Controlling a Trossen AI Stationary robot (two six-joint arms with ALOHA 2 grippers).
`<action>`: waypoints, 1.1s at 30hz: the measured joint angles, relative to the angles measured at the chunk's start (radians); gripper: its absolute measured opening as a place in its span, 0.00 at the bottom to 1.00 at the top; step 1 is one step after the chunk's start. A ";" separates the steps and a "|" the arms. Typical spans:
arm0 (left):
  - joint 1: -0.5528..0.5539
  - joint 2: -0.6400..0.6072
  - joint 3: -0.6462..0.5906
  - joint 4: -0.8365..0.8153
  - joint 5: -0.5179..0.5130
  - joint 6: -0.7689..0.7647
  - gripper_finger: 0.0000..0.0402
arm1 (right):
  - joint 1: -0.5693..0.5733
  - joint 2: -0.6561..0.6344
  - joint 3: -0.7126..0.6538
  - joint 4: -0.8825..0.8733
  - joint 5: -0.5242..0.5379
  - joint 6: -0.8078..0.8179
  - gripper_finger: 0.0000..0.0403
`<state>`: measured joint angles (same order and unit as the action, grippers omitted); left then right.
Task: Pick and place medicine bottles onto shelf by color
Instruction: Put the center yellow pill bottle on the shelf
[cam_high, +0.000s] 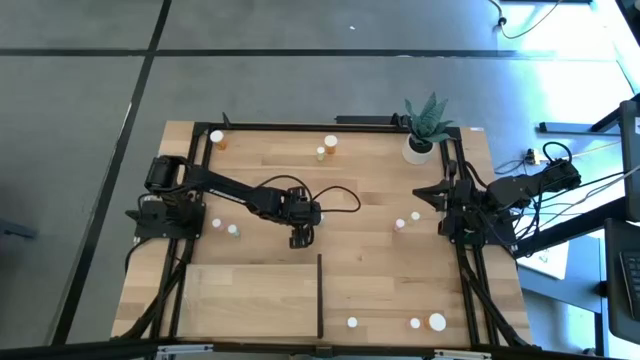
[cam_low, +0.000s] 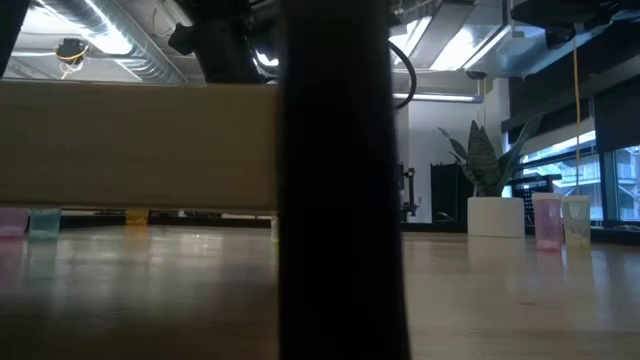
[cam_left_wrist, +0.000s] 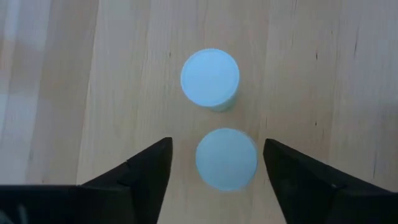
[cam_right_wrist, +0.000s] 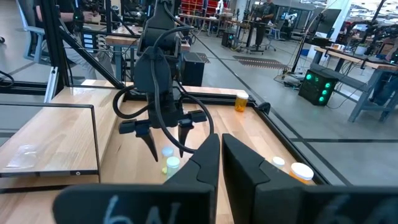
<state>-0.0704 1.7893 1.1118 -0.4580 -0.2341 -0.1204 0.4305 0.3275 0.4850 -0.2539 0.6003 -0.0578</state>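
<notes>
Left gripper (cam_left_wrist: 217, 180) poised over near white-capped bottle (cam_left_wrist: 226, 158), fingers apart, nothing clamped. Second bottle (cam_left_wrist: 210, 79) just beside: fingertip could clip, topple it. Right gripper (cam_right_wrist: 219, 163) shut, parked.

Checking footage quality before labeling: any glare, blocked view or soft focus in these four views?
High view: bright glare washes the floor at upper right. Low view: a dark upright strip blocks the middle; backlit and dim. Left wrist view: the nearer white bottle cap between the left gripper fingers looks soft. Right wrist view: the right gripper looms dark.
</notes>
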 joint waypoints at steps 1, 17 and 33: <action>0.000 0.000 0.000 0.000 0.000 0.000 0.58 | 0.000 0.000 0.000 0.000 0.000 0.000 0.05; -0.002 0.000 0.000 0.005 0.000 0.000 0.39 | 0.000 0.000 0.000 0.000 0.000 0.000 0.05; -0.003 -0.003 0.000 0.001 0.016 -0.011 0.25 | 0.000 0.000 -0.001 0.000 0.000 0.000 0.05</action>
<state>-0.0734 1.7867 1.1122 -0.4567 -0.2180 -0.1313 0.4303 0.3275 0.4839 -0.2541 0.6003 -0.0578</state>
